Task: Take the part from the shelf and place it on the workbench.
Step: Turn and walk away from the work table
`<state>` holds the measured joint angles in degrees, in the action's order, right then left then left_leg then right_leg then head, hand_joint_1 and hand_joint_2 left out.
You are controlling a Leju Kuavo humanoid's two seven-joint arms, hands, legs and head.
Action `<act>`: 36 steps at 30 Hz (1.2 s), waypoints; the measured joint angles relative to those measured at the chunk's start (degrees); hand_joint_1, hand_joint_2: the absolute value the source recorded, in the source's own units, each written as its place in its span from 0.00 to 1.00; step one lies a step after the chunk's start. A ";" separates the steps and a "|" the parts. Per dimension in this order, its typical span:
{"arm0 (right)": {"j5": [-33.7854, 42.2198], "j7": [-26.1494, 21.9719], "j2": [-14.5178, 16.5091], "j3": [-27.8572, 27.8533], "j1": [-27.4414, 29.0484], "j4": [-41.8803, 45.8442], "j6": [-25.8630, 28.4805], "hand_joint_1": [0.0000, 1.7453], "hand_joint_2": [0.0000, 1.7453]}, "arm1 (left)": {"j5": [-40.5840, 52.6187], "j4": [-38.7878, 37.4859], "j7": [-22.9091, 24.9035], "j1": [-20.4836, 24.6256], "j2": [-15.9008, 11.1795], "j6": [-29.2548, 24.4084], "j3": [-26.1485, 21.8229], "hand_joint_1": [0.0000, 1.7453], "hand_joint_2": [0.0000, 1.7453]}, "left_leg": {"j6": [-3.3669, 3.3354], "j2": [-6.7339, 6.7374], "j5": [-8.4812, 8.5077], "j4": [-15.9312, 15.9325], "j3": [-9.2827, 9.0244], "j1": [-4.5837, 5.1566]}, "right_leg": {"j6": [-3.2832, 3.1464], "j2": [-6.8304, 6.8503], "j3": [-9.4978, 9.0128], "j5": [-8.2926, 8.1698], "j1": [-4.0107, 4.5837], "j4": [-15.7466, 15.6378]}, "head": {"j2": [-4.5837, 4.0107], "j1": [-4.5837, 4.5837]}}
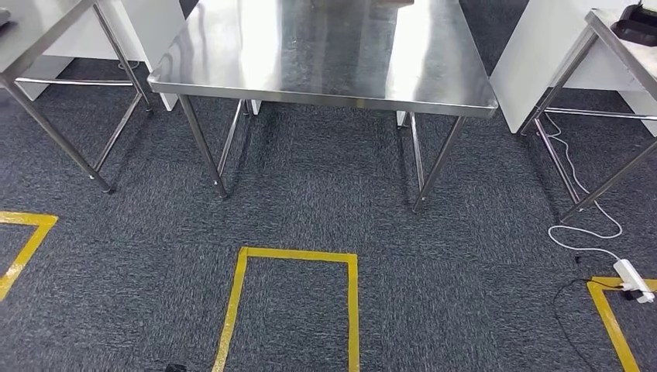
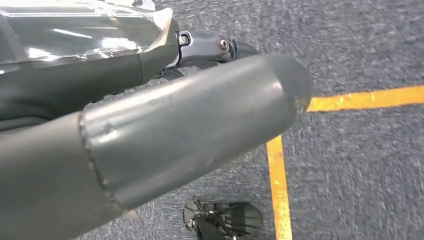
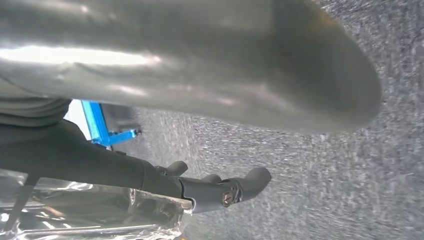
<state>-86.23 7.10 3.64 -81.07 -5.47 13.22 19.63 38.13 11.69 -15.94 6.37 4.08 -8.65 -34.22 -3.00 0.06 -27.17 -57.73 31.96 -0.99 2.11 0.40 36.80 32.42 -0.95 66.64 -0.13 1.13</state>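
The stainless steel workbench [image 1: 325, 85] stands straight ahead across the grey carpet, its shiny top bare where I can see it. My left hand [image 2: 100, 80] hangs above the floor, its thick grey thumb [image 2: 200, 140] apart from the dark fingers [image 2: 220, 45], with nothing between them. My right hand [image 3: 75, 155] also hangs over the carpet, the thumb [image 3: 200, 65] spread away from the dark fingers [image 3: 230, 190], and it holds nothing.
A second steel table [image 1: 31, 39] stands at the left and a third [image 1: 620, 46] at the right with a dark device [image 1: 635, 23] on it. Yellow tape [image 1: 294, 256] marks a box on the floor ahead. A white power strip [image 1: 631, 280] and its cable lie at right.
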 joint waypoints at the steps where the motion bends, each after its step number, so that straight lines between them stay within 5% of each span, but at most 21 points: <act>1: 0.02 -0.05 -0.03 0.00 0.01 0.00 -0.11 0.00 0.00 | 0.01 0.00 0.05 0.02 -0.03 -0.01 -0.01 0.00 0.00 | -0.17 0.08 0.56 -0.02 0.76 0.10 | 0.05 -0.05 1.23 1.94 -0.01 3.97 | 0.00 -0.07; 3: 0.00 -0.10 -0.11 0.00 0.09 0.00 -0.50 0.00 0.00 | 0.01 0.00 0.15 0.02 0.03 -0.01 -0.01 0.00 0.00 | -0.15 0.15 1.69 -0.06 2.24 0.28 | 0.76 -0.13 1.28 2.88 0.03 7.73 | 0.00 -0.07; 4: -0.01 -0.11 -0.12 0.00 0.12 0.00 -0.71 0.00 0.00 | 0.01 0.00 0.20 0.01 0.08 -0.01 -0.01 0.00 0.00 | -0.07 0.15 2.24 -0.07 2.91 0.34 | 1.24 -0.15 -0.38 1.92 0.06 6.39 | 0.00 -0.06; 6: -0.08 -0.14 -0.16 0.01 0.05 0.00 -1.06 0.00 0.00 | 0.01 0.00 0.24 0.03 0.20 -0.01 -0.01 0.00 0.00 | 0.23 0.13 3.32 -0.09 3.99 0.40 | 1.58 -0.15 -6.50 -0.35 0.15 -1.68 | 0.00 -0.07; 7: -0.12 -0.17 -0.21 0.01 -0.05 0.00 -1.14 0.00 0.00 | 0.01 0.00 0.25 0.04 0.25 -0.01 -0.01 0.00 0.00 | 0.52 0.12 3.81 -0.12 4.34 0.45 | 1.29 -0.15 -9.68 -0.71 0.43 -6.41 | 0.00 -0.06; 9: -0.17 -0.29 -0.31 0.02 -0.21 0.00 -1.34 0.00 0.00 | 0.01 0.00 0.15 0.09 0.31 0.01 -0.01 0.00 0.00 | 1.24 0.16 4.70 0.04 4.58 0.50 | 0.31 -0.17 -12.80 -0.50 1.00 -11.89 | 0.00 0.00; 12: -0.17 -0.51 -0.38 0.02 -0.12 0.00 -2.29 0.00 0.00 | 0.02 0.00 -0.54 0.08 0.30 0.10 -0.01 0.00 0.00 | 2.39 0.17 4.80 -0.13 4.84 0.27 | -1.40 -0.13 -12.32 -1.34 0.66 -12.77 | 0.00 0.06; 14: -0.23 -0.58 -0.39 0.03 -0.06 0.00 -3.06 0.00 0.00 | 0.14 0.00 -0.76 -0.01 0.28 0.11 0.01 0.00 0.00 | 2.94 0.06 0.83 -3.74 6.05 0.04 | -2.69 0.04 -11.72 -2.39 0.03 -12.99 | 0.00 0.23; 16: -0.33 -0.65 -0.41 0.04 0.01 0.00 -3.78 0.00 0.00 | 0.30 0.00 -0.71 -0.06 0.29 0.10 0.01 0.00 0.00 | 3.56 -0.02 -4.72 -11.23 8.11 -0.16 | -3.23 0.17 -10.82 -3.18 0.13 -12.93 | 0.00 0.38; 17: -0.38 -0.68 -0.41 0.05 0.09 0.00 -4.05 0.00 0.00 | 0.34 0.00 -0.66 -0.07 0.27 0.10 0.01 0.00 0.00 | 3.90 -0.02 -6.16 -14.62 8.80 -0.28 | -3.14 0.23 -10.38 -3.49 0.15 -12.87 | 0.00 0.38; 19: -0.52 -0.72 -0.36 0.10 0.31 0.00 -4.37 0.00 0.00 | 0.41 0.00 -0.57 -0.11 0.20 0.10 0.01 0.00 0.00 | 4.41 0.01 -5.42 -15.77 7.46 -0.65 | -2.83 0.41 -9.71 -3.87 0.05 -12.57 | 0.00 0.37; 22: -0.78 -0.81 -0.28 0.32 0.39 0.00 -4.80 0.00 0.00 | 0.62 0.00 -0.47 0.02 0.11 0.11 0.01 0.00 0.00 | 4.74 0.76 -2.04 -4.76 -0.28 -1.12 | -2.29 0.73 -8.96 -3.78 0.00 -11.21 | 0.00 0.42; 24: -0.91 -0.85 -0.33 0.52 0.34 0.00 -5.11 0.00 0.00 | 0.76 0.00 -0.42 0.14 0.12 0.13 0.01 0.00 0.00 | 4.28 1.07 -1.79 -0.86 -2.31 -0.91 | -1.58 0.88 -8.28 -3.70 0.43 -10.31 | 0.00 0.31; 28: -1.04 -0.85 -0.36 0.91 0.30 -0.03 -5.29 0.00 0.00 | 0.79 0.00 -0.39 0.12 0.21 0.11 0.01 0.00 0.00 | 1.87 0.47 -1.00 -0.04 -1.42 -0.53 | -0.34 0.88 -6.81 -2.93 0.67 -8.56 | 0.00 0.04; 31: -1.03 -0.85 -0.33 1.07 0.33 -0.04 -5.30 0.00 0.00 | 0.80 0.00 -0.39 0.17 0.17 0.08 -0.01 0.00 0.00 | 0.66 0.12 -0.23 0.25 -0.56 -0.48 | -0.69 0.22 -2.03 1.82 0.25 1.38 | 0.00 -0.09; 33: -1.02 -0.85 -0.38 1.09 0.50 -0.04 -5.34 0.00 0.00 | 0.82 0.00 -0.39 0.07 0.15 0.08 -0.01 0.00 0.00 | 0.49 -0.36 0.11 0.22 -0.08 -0.32 | -0.26 0.06 0.13 3.33 0.13 6.45 | 0.00 -0.08; 34: -1.03 -0.85 -0.38 1.11 0.57 -0.04 -5.37 0.00 0.00 | 0.83 0.00 -0.39 0.02 0.17 0.08 -0.01 0.00 0.00 | 0.55 -0.70 0.27 0.21 0.04 -0.28 | 0.18 -0.01 -0.42 2.72 0.09 5.78 | 0.00 -0.10; 36: -1.05 -0.85 -0.43 1.15 0.62 -0.04 -5.48 0.00 0.00 | 0.84 0.00 -0.39 -0.05 0.24 0.08 -0.01 0.00 0.00 | 0.86 -1.39 0.54 0.20 0.09 -0.27 | 1.06 -0.49 -4.59 -0.39 -0.09 -1.77 | 0.00 -0.12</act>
<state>-87.28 6.25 3.22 -79.91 -4.85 13.18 14.15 38.97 11.69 -16.33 6.32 4.32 -8.57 -34.23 -2.13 -1.33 -26.63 -57.53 32.05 -1.26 3.17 -0.09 32.21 32.04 -1.04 64.88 -0.13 1.00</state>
